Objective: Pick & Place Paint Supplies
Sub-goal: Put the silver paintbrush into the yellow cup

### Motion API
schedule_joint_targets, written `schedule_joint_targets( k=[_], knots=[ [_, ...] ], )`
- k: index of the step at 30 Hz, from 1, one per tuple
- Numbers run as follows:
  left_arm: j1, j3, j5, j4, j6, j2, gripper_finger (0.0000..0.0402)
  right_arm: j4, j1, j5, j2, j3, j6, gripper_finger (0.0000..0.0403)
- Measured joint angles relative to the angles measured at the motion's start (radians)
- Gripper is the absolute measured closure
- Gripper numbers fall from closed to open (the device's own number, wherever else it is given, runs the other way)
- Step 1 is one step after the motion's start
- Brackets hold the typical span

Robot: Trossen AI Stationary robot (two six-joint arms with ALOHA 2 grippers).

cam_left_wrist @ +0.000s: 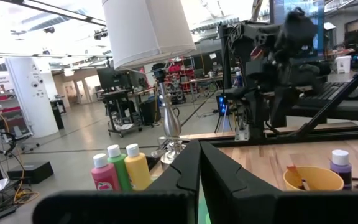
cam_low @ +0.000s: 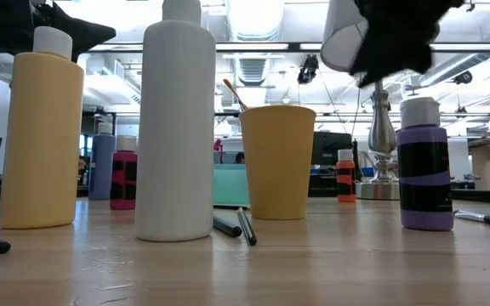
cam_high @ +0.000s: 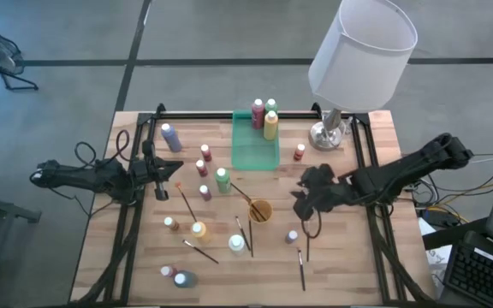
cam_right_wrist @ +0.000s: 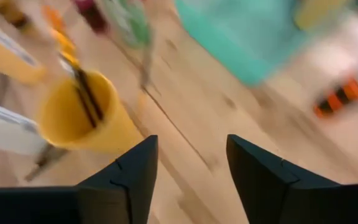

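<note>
Many small paint bottles stand scattered on the wooden table, among them a green one (cam_high: pixel 222 180), a yellow one (cam_high: pixel 198 229), a white one (cam_high: pixel 236 245) and a purple one (cam_high: pixel 292 236). Three more (cam_high: pixel 264 115) stand in the far end of the green tray (cam_high: pixel 255 152). Thin paintbrushes (cam_high: pixel 187 204) lie flat on the boards. The orange-yellow cup (cam_high: pixel 259 210) holds dark brush handles (cam_right_wrist: pixel 87 93). My right gripper (cam_high: pixel 301 204) hangs open above the table, just right of the cup, with nothing between its fingers (cam_right_wrist: pixel 188 168). My left gripper (cam_high: pixel 174 171) is shut and raised at the left.
A table lamp stands with its metal base (cam_high: pixel 328 133) at the far right, and its white shade (cam_high: pixel 362 51) overhangs that corner. A small orange bottle (cam_high: pixel 299 153) stands between the tray and the lamp. Black frame rails run along the table's left, right and far edges.
</note>
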Motion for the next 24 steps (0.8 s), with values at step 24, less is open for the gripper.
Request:
schedule_joint_targets(
  k=[24],
  knots=[
    [0.000, 0.000, 0.000, 0.000, 0.000, 0.000, 0.0385, -0.213, 0.044, -0.145, 0.058, -0.156, 0.677, 0.0168]
  ],
)
